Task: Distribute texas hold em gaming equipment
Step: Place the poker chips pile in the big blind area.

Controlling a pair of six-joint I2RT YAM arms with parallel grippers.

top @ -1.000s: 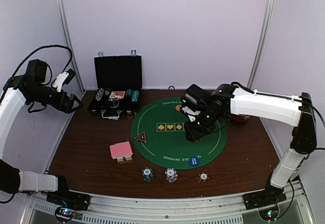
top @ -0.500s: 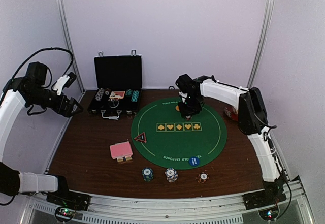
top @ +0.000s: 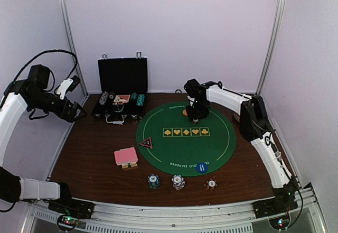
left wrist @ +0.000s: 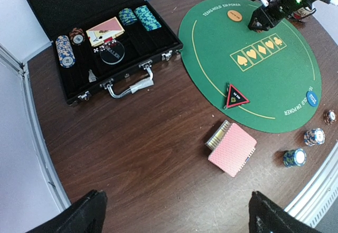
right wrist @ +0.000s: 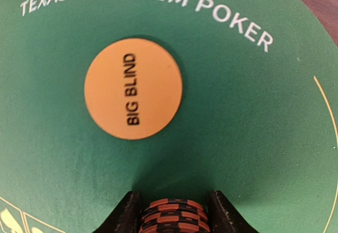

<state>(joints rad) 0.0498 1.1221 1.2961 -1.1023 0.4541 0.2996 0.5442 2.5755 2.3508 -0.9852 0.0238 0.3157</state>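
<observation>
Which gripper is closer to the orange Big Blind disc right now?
Right. The right gripper sits just beside the disc on the mat, holding chips; the left gripper hangs far off, near the table's far-left corner beyond the case.

The green mat (right wrist: pixel 264 138) reads "TEXAS HOLD' EM POKER" along its rim, with yellow card-suit signs (left wrist: pixel 259 50) at its middle. The orange disc (right wrist: pixel 133 88) reads "BIG BLIND". The blue disc (left wrist: pixel 312 98) has white lettering too small to read
</observation>
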